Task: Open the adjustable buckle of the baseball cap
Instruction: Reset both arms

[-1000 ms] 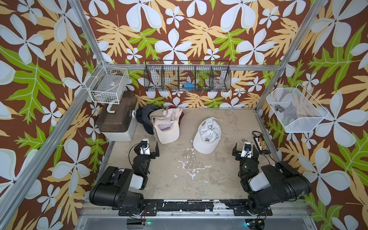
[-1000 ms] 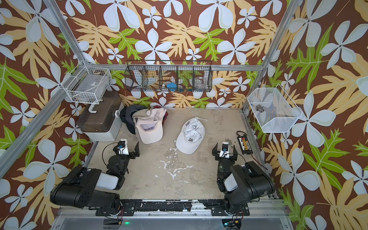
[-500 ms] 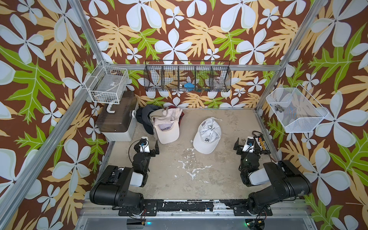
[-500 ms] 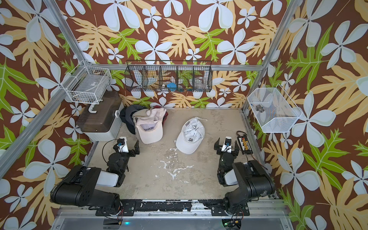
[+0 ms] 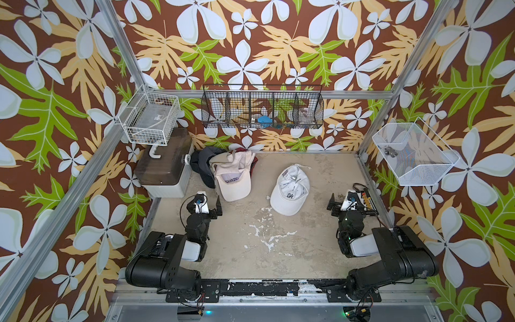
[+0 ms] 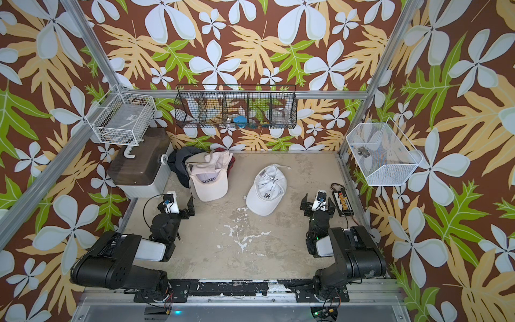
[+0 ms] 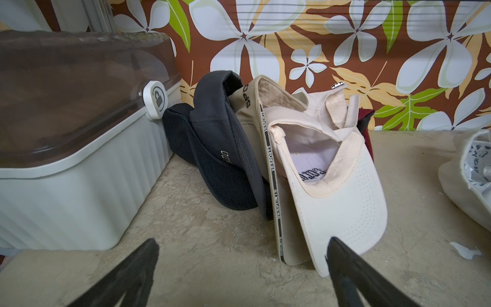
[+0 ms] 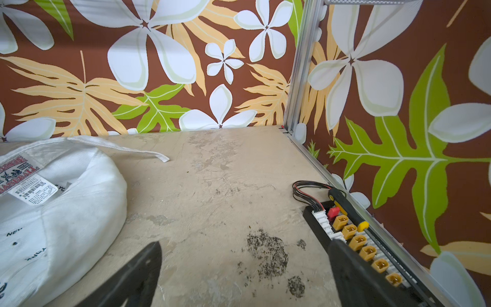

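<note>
on the left side, left gripper (image 7: 241,245) sits jaws spread and empty by the cap pile (image 5: 232,179), white cap (image 5: 289,192) lies upside down mid-table with buckle (image 5: 293,176) up, right gripper (image 8: 244,245) spread and empty near it; looks like pre-approach, next: pin cap, pinch strap at buckle.

The right gripper (image 5: 349,205), black with two flat fingers, is farther forward and nearer the right wall than a second ago. Most of that shift comes in the first half second. In the top left view it now overlaps the near end of the black connector board with yellow sockets (image 6: 343,203), and it is farther from the white fabric baseball cap (image 5: 289,192). The right arm's white forearm segment (image 5: 361,245) is also farther forward. The left gripper (image 5: 205,202) is only slightly farther forward.
</note>
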### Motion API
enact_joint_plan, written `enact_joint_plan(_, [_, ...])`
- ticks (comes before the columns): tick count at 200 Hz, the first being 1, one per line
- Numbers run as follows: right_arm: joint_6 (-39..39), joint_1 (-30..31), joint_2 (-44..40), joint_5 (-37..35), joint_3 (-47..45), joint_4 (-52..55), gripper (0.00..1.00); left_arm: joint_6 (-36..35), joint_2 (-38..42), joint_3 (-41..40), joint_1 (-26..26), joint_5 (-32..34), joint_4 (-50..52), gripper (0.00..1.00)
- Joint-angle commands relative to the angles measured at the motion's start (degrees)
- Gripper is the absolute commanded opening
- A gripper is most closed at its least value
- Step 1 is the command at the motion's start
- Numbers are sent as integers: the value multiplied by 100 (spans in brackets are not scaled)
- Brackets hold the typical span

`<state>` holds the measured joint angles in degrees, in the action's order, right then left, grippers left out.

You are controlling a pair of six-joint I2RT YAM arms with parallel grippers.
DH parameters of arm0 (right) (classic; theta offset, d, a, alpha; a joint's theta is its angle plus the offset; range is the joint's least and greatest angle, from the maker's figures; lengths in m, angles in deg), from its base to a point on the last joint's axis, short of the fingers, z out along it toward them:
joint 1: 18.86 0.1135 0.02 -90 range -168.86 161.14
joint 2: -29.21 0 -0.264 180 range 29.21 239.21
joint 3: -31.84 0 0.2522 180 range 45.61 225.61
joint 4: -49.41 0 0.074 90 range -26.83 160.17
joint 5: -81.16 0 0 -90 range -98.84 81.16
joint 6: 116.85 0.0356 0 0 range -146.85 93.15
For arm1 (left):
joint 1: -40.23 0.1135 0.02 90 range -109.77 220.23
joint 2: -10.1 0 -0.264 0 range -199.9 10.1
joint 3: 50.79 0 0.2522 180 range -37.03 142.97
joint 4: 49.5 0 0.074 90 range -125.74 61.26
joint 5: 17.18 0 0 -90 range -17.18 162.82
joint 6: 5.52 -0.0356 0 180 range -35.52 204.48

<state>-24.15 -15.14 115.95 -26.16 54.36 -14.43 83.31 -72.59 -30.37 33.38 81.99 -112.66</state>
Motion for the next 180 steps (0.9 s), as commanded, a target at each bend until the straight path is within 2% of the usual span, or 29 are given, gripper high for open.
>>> enact_joint_plan(1, [46, 7, -21, 38, 0, -74, 100, 55, -8, 38, 9, 73, 20, 100])
enact_joint_plan(180, [11, 5, -16, 133, 14, -40, 100, 55, -10, 62, 10, 53, 50, 100])
